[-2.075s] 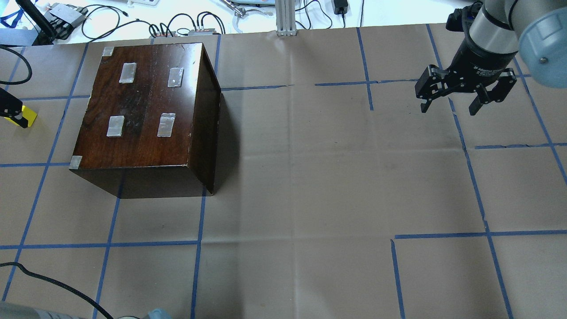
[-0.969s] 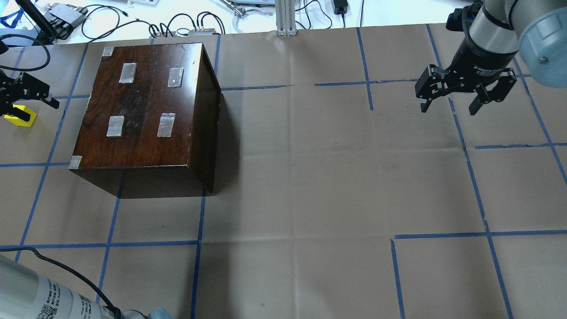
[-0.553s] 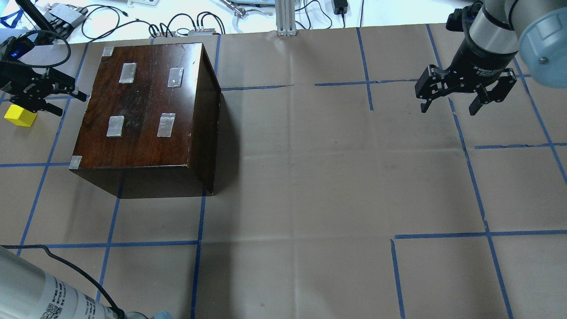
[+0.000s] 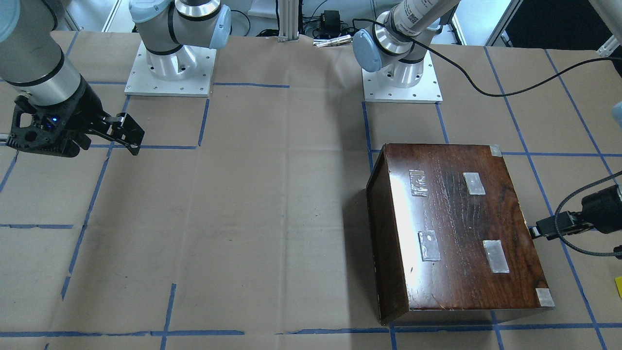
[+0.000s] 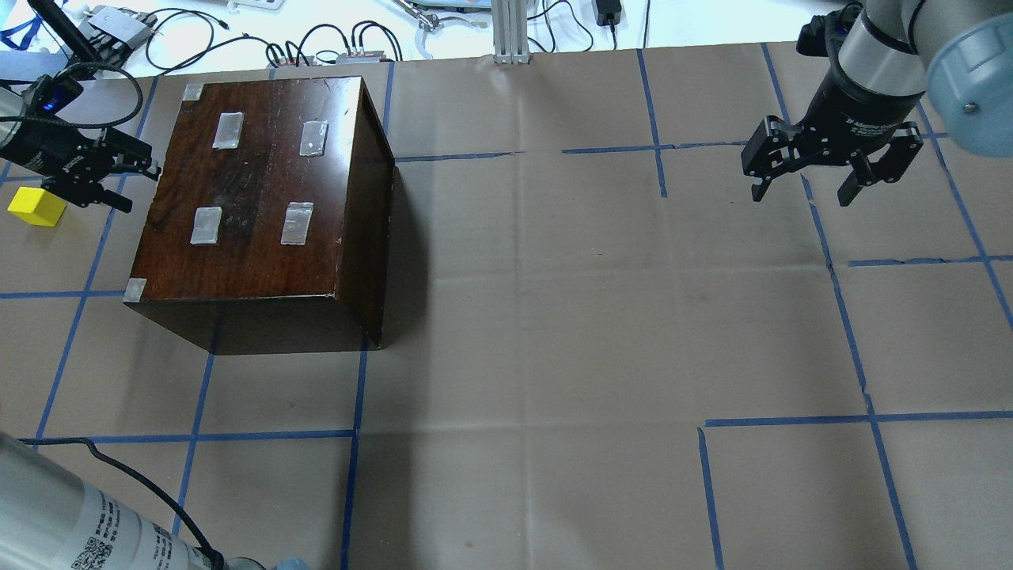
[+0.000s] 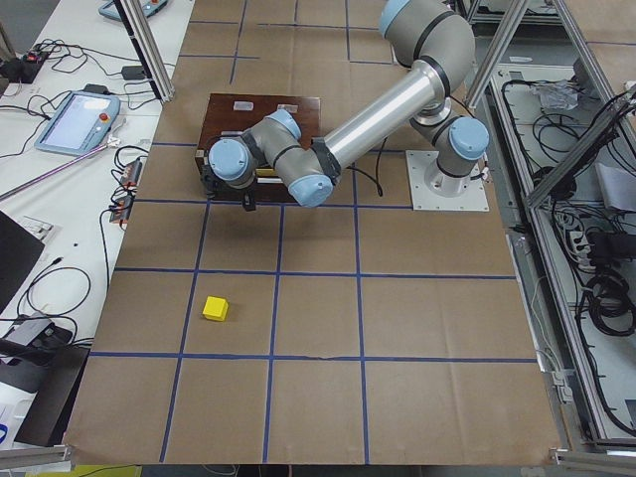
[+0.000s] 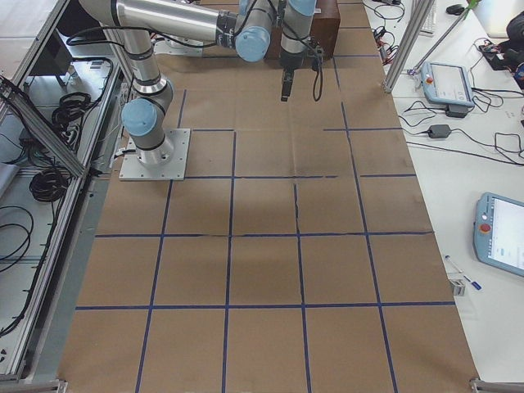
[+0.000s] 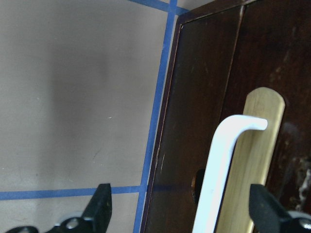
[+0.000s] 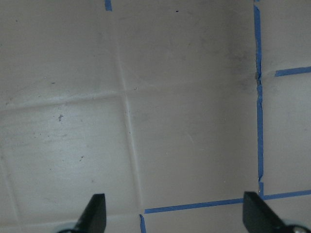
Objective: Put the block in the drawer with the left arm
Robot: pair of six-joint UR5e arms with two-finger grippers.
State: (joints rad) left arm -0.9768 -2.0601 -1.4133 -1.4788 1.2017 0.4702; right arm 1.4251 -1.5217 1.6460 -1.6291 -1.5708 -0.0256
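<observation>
The yellow block (image 5: 36, 207) lies on the paper left of the dark-brown box (image 5: 253, 190); it also shows in the exterior left view (image 6: 215, 308). My left gripper (image 5: 138, 188) is open and empty, level with the box's left face, to the right of the block and apart from it. In the left wrist view the left gripper (image 8: 182, 216) faces that face, where a white handle (image 8: 226, 165) sits on a pale wood strip (image 8: 267, 155). The drawer is shut inside the box. My right gripper (image 5: 803, 194) is open and empty at the far right, over bare paper (image 9: 175, 218).
Cables and small electronics (image 5: 332, 47) lie along the table's far edge, with an aluminium post (image 5: 510, 32). The left arm's black cable (image 5: 127, 483) trails over the near-left corner. The box's top carries several tape patches (image 4: 430, 245).
My left gripper has moved from over the block rightward and farther away to the box's left face. The block stays on the paper. The right arm has not moved.
</observation>
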